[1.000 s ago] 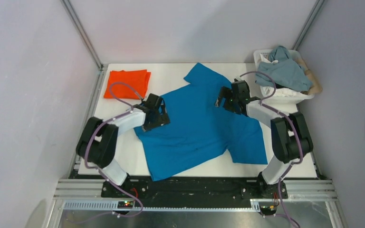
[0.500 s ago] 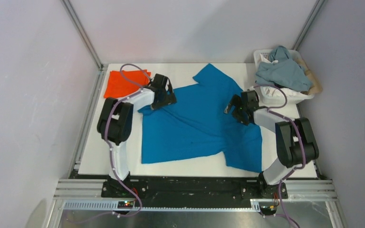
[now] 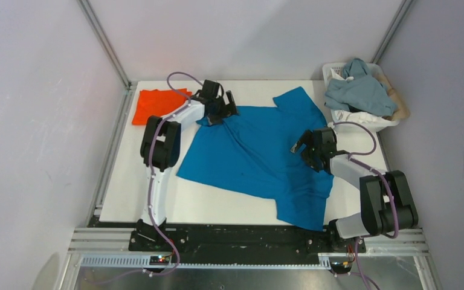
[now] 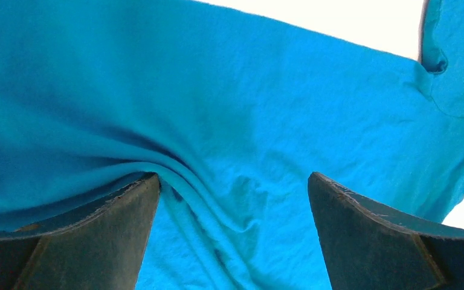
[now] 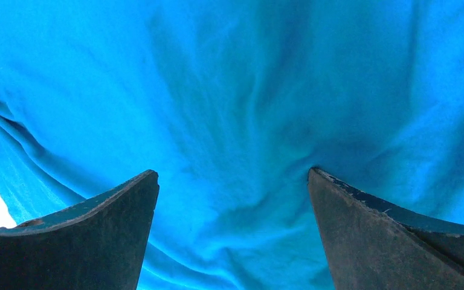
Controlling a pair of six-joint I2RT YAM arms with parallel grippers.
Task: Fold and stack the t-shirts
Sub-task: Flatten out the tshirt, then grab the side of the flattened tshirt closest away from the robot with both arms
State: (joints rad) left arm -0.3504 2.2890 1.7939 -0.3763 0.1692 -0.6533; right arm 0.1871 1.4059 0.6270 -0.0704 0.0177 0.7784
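Grey panel walls close in a white table (image 3: 132, 181) on three sides, with slanted metal posts rising in the far corners; at the far left of the table lies the orange t-shirt (image 3: 160, 106), folded into a flat rectangle and close beside the left claw.

Just right of it, the left arm reaches far out across the table, and the left gripper (image 3: 222, 112) sits over the far left edge of the blue t-shirt (image 3: 254, 158); in the left wrist view this claw (image 4: 232, 179) is released, its two dark fingers (image 4: 96, 235) spread wide with only blue cloth between them; a soft ridge of fabric bunches against the left finger, and a sleeve with its hemmed edge shows at the upper right of that view against the white surface.

The blue t-shirt lies opened out and skewed across the middle of the table, wrinkled rather than flat; one sleeve points to the far right near the basket, and another corner hangs toward the near edge on the right.

Further right, the right gripper (image 3: 305, 154) rests over the right side of the shirt; in the right wrist view the claw (image 5: 232, 174) is likewise released, fingers (image 5: 386, 235) wide apart with rumpled blue fabric filling the gap; whether the tips press on the cloth I cannot tell.

At the far right stands a white laundry basket (image 3: 371, 124) heaped with grey-blue cloth (image 3: 362, 90).
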